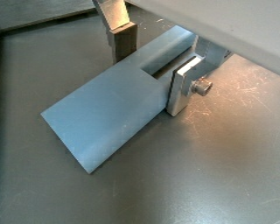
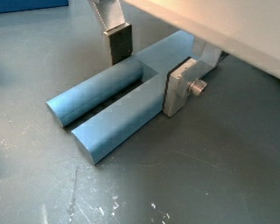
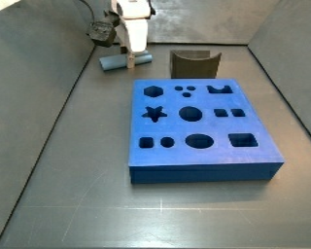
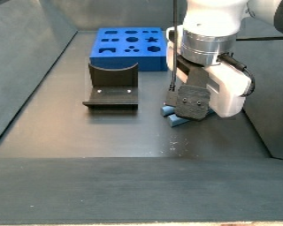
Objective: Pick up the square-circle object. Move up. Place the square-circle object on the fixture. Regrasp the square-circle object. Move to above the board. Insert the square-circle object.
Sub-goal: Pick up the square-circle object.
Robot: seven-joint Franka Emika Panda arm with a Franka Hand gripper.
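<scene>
Board (image 3: 197, 131) is lying well apart from the gripper (image 4: 186, 107), fixture (image 3: 194, 64) sitting nearer. Gripper is straddling the square-circle object (image 2: 108, 109) on the floor, fingers (image 1: 122, 39) closing on it. Pick-up step, I reckon; next calls for lifting.

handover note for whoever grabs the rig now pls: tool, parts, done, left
Tool: down at floor level, fingers either side of the square-circle object; closing on it.
Square-circle object: lying on the floor, off the board's far corner in a side view.
Fixture: empty, behind the board.
Board: holes all empty.
Done: approach.
Left: lift, place on fixture, regrasp, move over board, insert.
</scene>
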